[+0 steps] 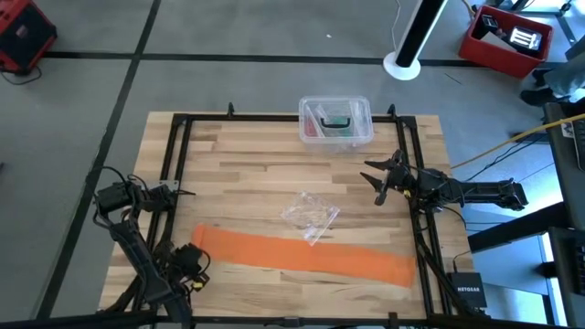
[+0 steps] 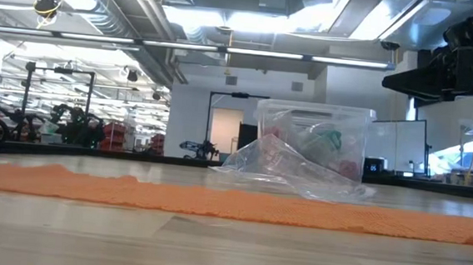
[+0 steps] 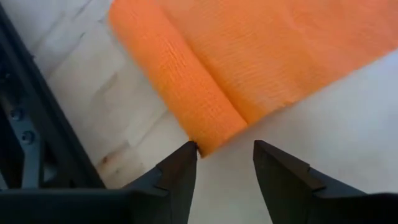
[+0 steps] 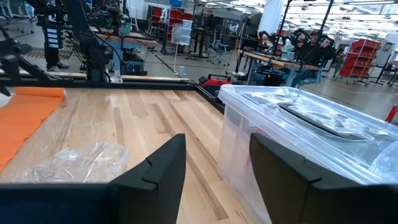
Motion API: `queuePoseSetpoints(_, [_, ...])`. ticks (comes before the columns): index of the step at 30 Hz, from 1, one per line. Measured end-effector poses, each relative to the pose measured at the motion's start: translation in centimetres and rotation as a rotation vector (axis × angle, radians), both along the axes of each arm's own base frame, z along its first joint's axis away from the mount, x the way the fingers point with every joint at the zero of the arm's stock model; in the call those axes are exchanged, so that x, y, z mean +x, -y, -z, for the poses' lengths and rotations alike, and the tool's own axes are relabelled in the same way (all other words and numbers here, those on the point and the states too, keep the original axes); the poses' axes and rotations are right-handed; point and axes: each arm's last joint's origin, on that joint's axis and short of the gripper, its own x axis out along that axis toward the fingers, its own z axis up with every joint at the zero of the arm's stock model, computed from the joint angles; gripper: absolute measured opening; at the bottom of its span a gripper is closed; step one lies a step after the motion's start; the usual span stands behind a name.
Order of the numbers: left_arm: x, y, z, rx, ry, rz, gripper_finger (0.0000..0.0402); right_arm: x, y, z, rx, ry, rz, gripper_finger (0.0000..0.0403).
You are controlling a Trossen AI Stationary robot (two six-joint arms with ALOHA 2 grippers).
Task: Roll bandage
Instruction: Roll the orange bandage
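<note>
High view: I see the bright orange stretchy fabric bandage (image 1: pixel 306 254) lying flat along the near side of the light wooden table (image 1: pixel 247 169), its left end just at the left gripper (image 1: pixel 194 260). A crumpled clear plastic wrapper (image 1: pixel 311 215) sits just behind the bandage mid-table, and a clear plastic lidded box (image 1: pixel 335 122) stands at the far edge. The right gripper (image 1: pixel 377 179) hovers by the right frame rail, well apart from the bandage.

Low view: bandage runs as a flat orange band across the table, wrapper and box behind it.

Left wrist: left end is curled into a short roll; fingers (image 3: pixel 177 177) released, spread, one tip touching the roll's end.

Right wrist: fingers (image 4: pixel 158 171) parted, gripping nothing, box close ahead.
</note>
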Motion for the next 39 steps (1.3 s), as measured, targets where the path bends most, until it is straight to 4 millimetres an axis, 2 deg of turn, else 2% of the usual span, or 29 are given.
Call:
queuePoseSetpoints(8, [0.3,-0.9,-0.1,0.063,-0.017,-0.029,0.0126,0.0,-0.1,0.1,0.048,0.013,-0.034,0.0182])
queuePoseSetpoints(15, [0.5,-1.0,-0.1,0.066,-0.037,-0.003,0.0092,0.0,-0.1,0.1,0.048,0.014,-0.033,0.0182])
queuePoseSetpoints(19, [0.4,-1.0,-0.1,0.056,-0.064,-0.016,0.0085,0.0,-0.1,0.0,0.004,0.004,-0.029,0.0182])
queuePoseSetpoints(23, [0.3,-1.0,-0.7,0.013,-0.058,-0.059,0.0104,0.0,-0.1,-0.2,0.0,0.022,-0.023,0.0182])
queuePoseSetpoints(31, [-0.6,-1.2,-3.6,-0.104,0.061,-0.105,0.0174,0.0,-0.1,-0.3,-0.001,0.027,-0.022,0.0182])
queuePoseSetpoints(35, [-1.7,-0.5,-3.4,-0.123,0.077,-0.067,0.019,0.0,-0.1,-0.3,-0.008,0.023,-0.02,0.0182])
queuePoseSetpoints(39, [-2.2,-0.5,-2.2,-0.072,0.085,-0.059,0.0187,0.0,-0.1,-0.2,-0.024,0.008,-0.019,0.0182])
